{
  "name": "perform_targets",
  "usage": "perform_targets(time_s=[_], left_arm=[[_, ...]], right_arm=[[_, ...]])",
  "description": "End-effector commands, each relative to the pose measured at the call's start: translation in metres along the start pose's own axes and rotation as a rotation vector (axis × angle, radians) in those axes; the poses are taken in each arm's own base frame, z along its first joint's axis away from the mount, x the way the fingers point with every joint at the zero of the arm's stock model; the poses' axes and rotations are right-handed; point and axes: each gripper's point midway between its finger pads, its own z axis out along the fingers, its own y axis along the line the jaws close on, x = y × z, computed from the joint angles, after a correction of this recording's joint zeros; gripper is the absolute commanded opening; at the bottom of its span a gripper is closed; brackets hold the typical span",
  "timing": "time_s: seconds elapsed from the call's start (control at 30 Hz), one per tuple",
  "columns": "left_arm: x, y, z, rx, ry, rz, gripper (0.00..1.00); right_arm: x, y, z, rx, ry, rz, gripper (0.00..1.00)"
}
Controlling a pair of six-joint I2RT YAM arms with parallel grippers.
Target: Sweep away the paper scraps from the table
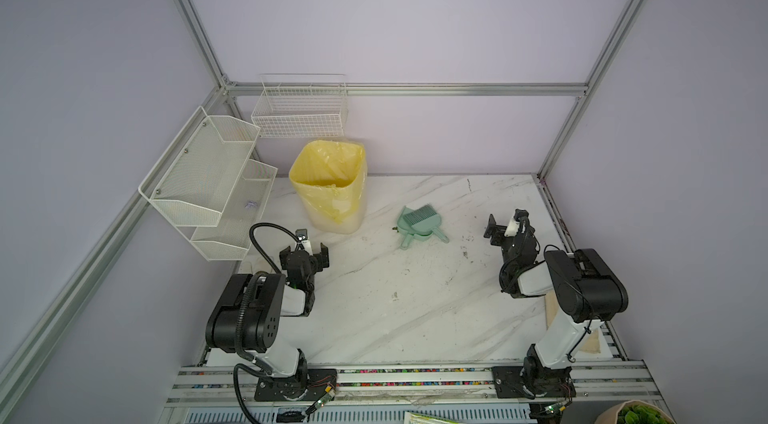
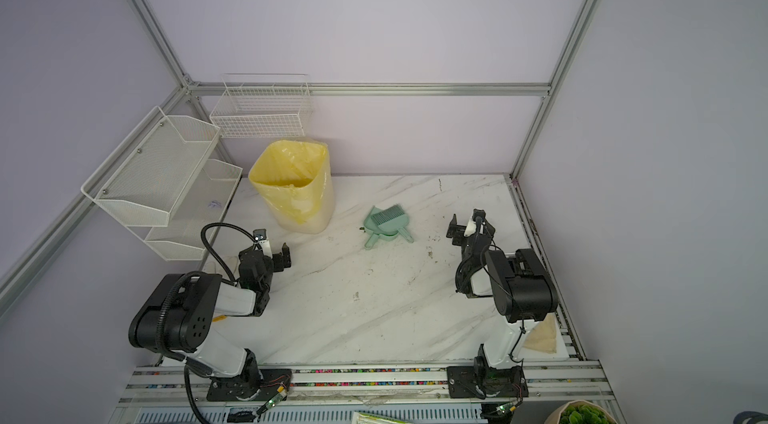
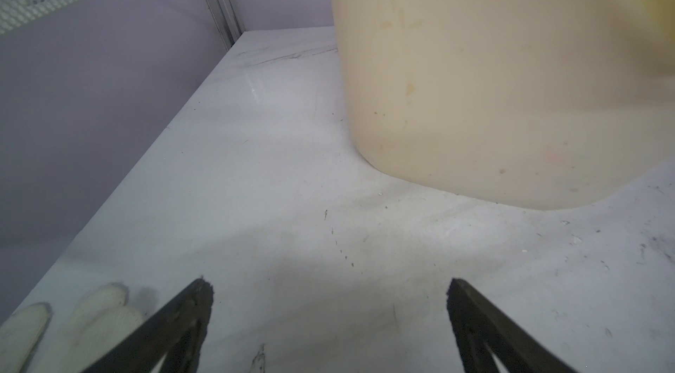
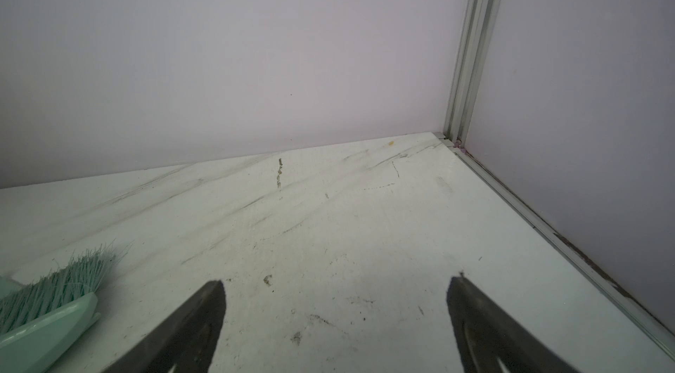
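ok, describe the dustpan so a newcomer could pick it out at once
On the marble table, find the tall yellow-lined bin at the back left. Just right of it the dustpan lies flat with a brush resting in it. They are the only mint-green things on the top.

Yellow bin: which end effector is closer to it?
Left. The left end effector is close beside the yellow bin; the right end effector is past the green dustpan.

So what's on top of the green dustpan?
A matching green brush lies on the dustpan, bristles toward the back wall. The pan floor under it is hidden.
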Motion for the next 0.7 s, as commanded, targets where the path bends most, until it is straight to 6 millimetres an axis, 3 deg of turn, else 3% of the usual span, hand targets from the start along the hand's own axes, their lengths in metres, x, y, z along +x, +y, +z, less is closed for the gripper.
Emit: perform_targets(time_s=[0.0, 0.67], left_arm=[[-0.0427, 0.0004, 0.0054, 0.001, -0.113, -0.043, 1.0], [-0.0427, 0.0005, 0.005, 0.001, -0.113, -0.044, 1.0]], right_arm=[[-0.0034, 0.0015, -0.0001, -0.005, -0.012, -0.01, 0.97], [-0.0031, 0.0021, 0.0005, -0.007, -0.01, -0.011, 0.97]])
